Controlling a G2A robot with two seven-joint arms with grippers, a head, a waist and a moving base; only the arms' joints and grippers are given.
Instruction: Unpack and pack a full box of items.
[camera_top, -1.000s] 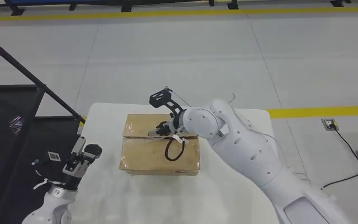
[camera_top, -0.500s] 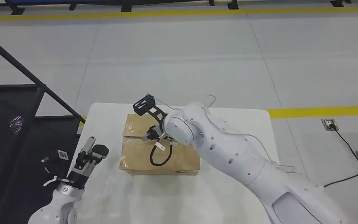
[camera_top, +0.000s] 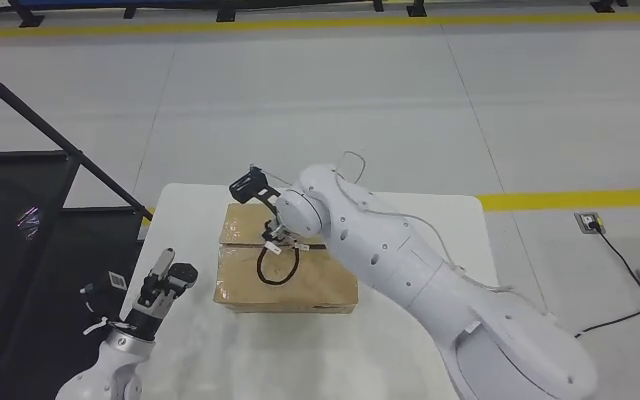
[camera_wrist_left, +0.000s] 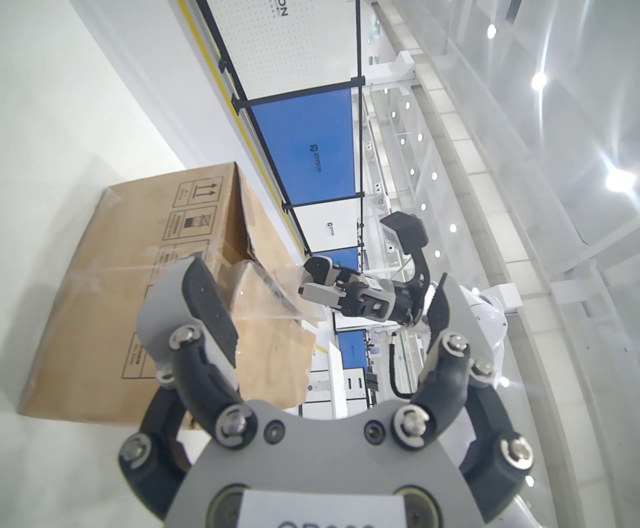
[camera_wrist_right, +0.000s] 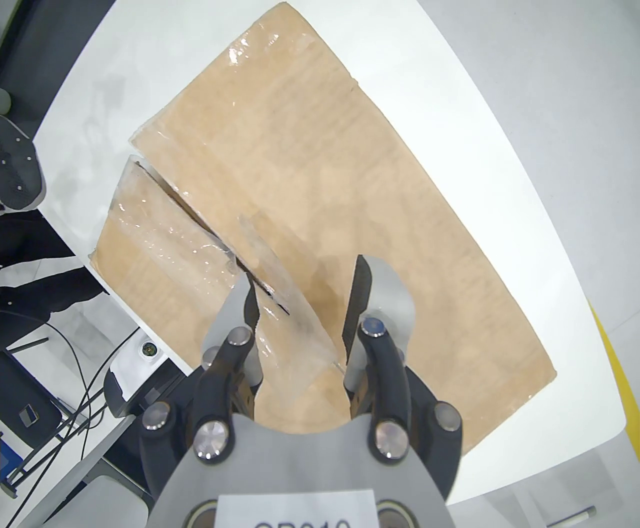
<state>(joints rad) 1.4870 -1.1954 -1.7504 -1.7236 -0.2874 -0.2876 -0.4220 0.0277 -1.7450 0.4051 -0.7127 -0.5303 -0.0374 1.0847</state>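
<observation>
On the table (camera_top: 420, 262) the box (camera_top: 322, 282) lies long axis crosswise; left tool (camera_wrist_left: 320, 282) and right tool (camera_wrist_right: 302, 277) gape

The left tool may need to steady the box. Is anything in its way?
Nothing visible does. Bare table lies between the left tool and the box.

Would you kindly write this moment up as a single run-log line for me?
box: on table, flaps down | tape strip: lifted at seam | right gripper: open, around tape strip | left gripper: open, empty, beside box
</observation>
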